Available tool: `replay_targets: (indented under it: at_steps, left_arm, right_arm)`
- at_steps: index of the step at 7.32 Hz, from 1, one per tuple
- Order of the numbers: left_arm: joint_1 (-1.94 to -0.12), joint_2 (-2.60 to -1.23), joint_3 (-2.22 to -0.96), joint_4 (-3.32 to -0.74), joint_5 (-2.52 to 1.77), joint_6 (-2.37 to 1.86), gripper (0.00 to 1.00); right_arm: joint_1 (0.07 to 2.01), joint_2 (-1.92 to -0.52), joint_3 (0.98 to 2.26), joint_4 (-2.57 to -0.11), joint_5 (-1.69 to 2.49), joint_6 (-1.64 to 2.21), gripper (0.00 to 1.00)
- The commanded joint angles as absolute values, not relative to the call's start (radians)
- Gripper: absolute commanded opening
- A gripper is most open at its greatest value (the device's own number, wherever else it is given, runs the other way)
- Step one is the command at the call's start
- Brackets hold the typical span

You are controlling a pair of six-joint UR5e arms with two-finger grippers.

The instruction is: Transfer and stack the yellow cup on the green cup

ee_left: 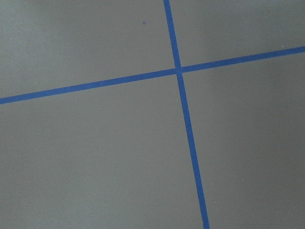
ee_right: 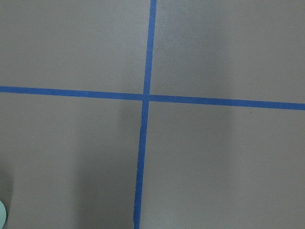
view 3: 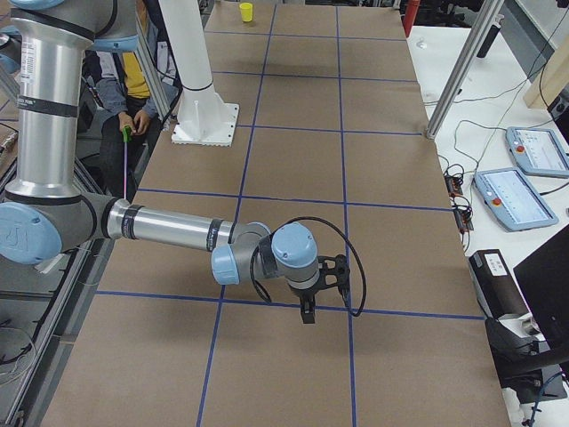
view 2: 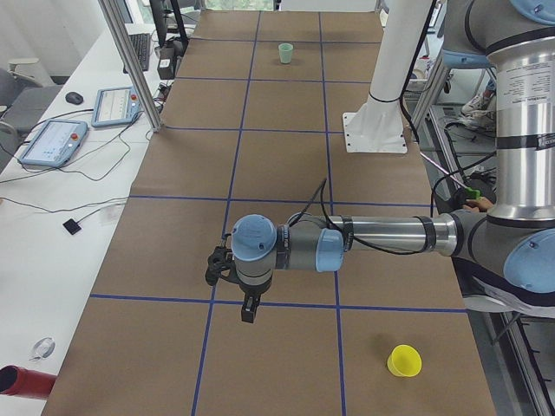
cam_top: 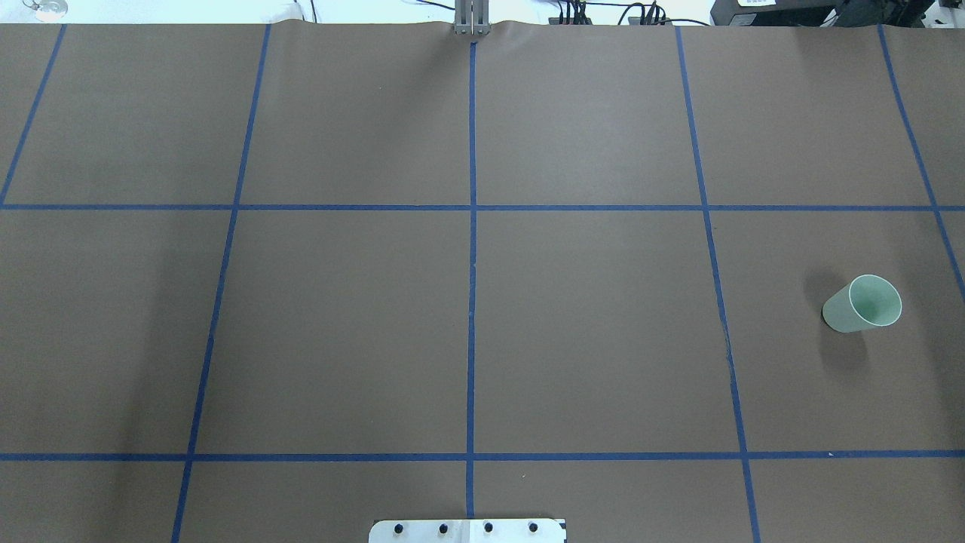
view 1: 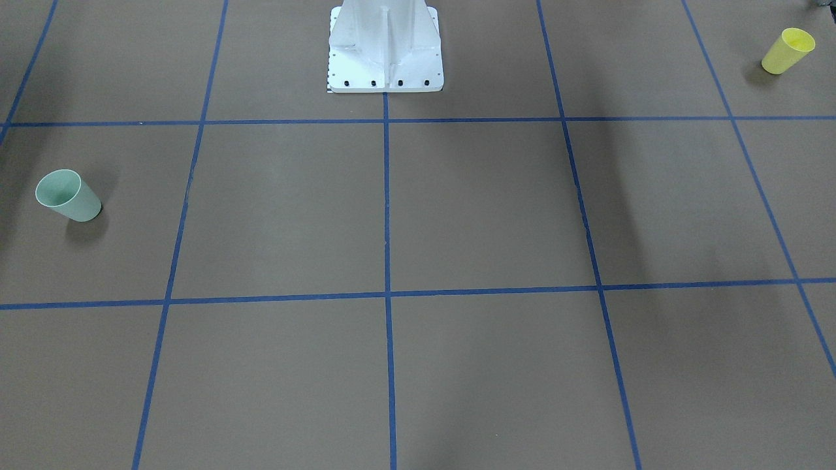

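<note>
Yellow cup [view 1: 787, 51] stands upright, mouth up, at two o'clock in the front-facing view, with the green cup [view 1: 68, 196] upright and well apart at nine o'clock on the brown table [view 1: 418, 215]. Left tool [view 2: 247, 303] hangs over the table, apparently with nothing in it, and right tool [view 3: 307, 310] likewise. How far either is open I cannot tell from these side views. Best play, I'd say: left arm swings to the yellow cup, drops square over its rim and pinches one wall gently so the light plastic doesn't tip.
</note>
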State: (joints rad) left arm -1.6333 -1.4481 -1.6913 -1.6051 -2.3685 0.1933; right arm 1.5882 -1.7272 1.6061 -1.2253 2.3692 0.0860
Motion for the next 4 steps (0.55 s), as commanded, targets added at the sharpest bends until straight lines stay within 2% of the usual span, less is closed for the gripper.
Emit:
replay_targets:
  at_steps: [1,4]
  left_arm:
    - [-1.632,-1.444,-1.695,-1.603,-2.367,0.198,1.0]
    - [-1.631,-1.453,-1.697,-1.605,-2.356,0.198,1.0]
  right_arm:
    - [1.588,-1.727,1.606,-1.227,2.372,0.087,1.0]
    - [1.588,-1.727,1.606,-1.227,2.372,0.087,1.0]
